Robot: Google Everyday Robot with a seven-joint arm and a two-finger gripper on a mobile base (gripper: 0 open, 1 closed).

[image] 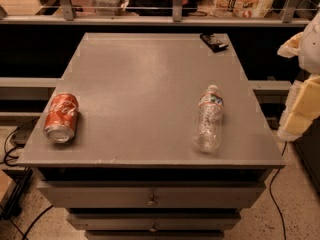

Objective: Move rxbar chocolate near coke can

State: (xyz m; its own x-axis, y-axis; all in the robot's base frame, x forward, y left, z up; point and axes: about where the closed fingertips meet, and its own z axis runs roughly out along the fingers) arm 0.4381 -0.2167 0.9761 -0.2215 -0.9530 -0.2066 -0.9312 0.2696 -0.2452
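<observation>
The rxbar chocolate (214, 41) is a small flat black bar lying at the far right corner of the grey table top (145, 79). The coke can (61, 117) is red with white script and lies on its side near the front left edge, its silver end towards me. The bar and the can are far apart, at opposite corners. The gripper is partly in view; its white wrist and yellowish open fingers show at the right edge, beside the table and off its top.
A clear plastic water bottle (209, 118) lies on its side at the front right of the table. Drawers (150, 196) sit below the top. A railing and a cluttered shelf (175, 6) run behind. Cables lie on the floor at left.
</observation>
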